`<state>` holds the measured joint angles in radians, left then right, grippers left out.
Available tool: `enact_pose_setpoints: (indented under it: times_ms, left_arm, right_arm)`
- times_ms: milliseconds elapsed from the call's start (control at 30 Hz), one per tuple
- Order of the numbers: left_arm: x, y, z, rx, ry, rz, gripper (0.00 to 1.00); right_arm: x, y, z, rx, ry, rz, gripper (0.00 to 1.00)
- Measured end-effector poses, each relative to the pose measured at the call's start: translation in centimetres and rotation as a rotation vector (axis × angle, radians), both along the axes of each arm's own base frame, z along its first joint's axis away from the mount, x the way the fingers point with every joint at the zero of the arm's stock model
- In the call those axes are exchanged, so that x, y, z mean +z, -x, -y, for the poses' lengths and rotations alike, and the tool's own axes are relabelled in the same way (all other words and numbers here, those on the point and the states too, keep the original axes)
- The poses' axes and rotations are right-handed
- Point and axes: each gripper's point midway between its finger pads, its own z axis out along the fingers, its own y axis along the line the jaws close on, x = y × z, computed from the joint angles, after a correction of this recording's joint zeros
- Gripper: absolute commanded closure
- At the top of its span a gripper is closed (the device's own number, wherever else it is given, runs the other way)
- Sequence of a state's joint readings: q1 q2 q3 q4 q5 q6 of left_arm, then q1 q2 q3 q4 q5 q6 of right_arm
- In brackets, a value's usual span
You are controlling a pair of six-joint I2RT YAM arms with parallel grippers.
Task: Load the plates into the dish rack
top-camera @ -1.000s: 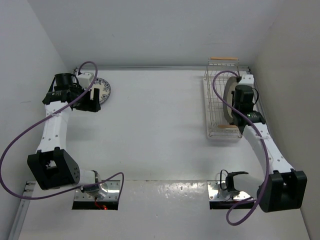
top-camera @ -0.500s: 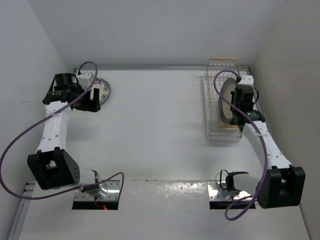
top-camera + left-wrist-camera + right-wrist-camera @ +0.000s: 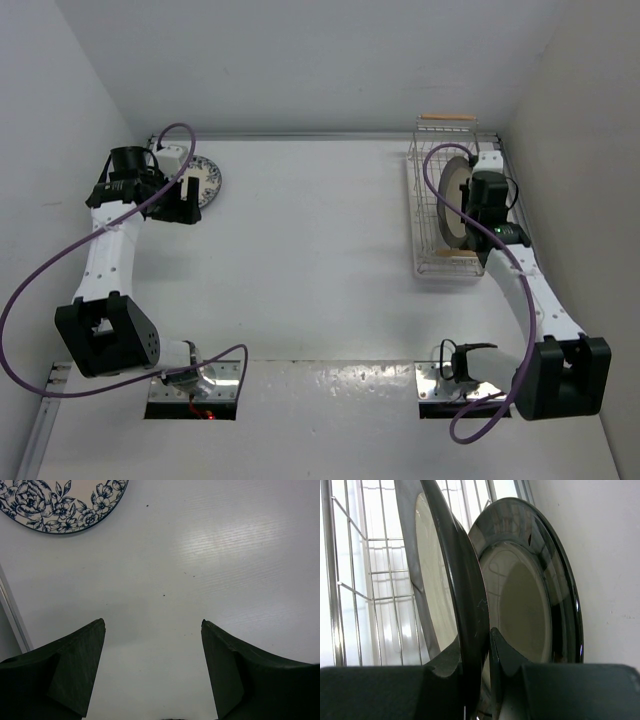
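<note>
Black fingers up close: the right gripper (image 3: 477, 655) is clenched on the rim of a dark-rimmed cream plate (image 3: 445, 580), holding it on edge inside the dish rack (image 3: 425, 265), presumably so it can slot down between the wires. Right beside it, a second plate (image 3: 530, 595) with a glossy black rim already stands upright. Over on the other side of the table (image 3: 225, 555), the left gripper (image 3: 152, 625) hangs spread wide, grasping nothing. Just beyond it the blue floral plate (image 3: 60, 505) lies flat, well apart from the rack. That looks like the last one to load.
</note>
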<state>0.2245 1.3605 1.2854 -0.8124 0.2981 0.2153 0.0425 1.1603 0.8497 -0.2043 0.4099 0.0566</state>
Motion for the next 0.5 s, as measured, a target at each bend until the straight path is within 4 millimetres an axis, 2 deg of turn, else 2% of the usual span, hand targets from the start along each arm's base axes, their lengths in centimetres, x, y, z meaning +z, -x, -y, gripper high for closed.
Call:
enact_pose_setpoints:
  times_ms: [67,300,367,467,500]
  left_arm:
    - [-0.01,0.01,-0.01,0.000,0.000,-0.001,0.18]
    - [-0.09,0.00,-0.13,0.004,-0.005,-0.003,0.18]
    - [-0.13,-0.02,-0.14,0.004,-0.006,-0.005,0.18]
    - [-0.26,-0.04,-0.14,0.005,-0.004,-0.009,0.18]
    - [-0.29,-0.04,-0.16,0.005,-0.005,-0.010,0.18]
  right_arm:
    - [-0.04,0.11,-0.02,0.001,0.000,-0.004,0.91]
    - [-0.10,0.15,-0.06,0.001,-0.004,-0.006,0.84]
    - [-0.11,0.14,-0.08,0.000,-0.008,-0.004,0.80]
    - [-0.21,0.05,-0.31,0.003,-0.024,-0.001,0.67]
    - [-0.35,0.08,-0.32,0.001,-0.027,-0.006,0.67]
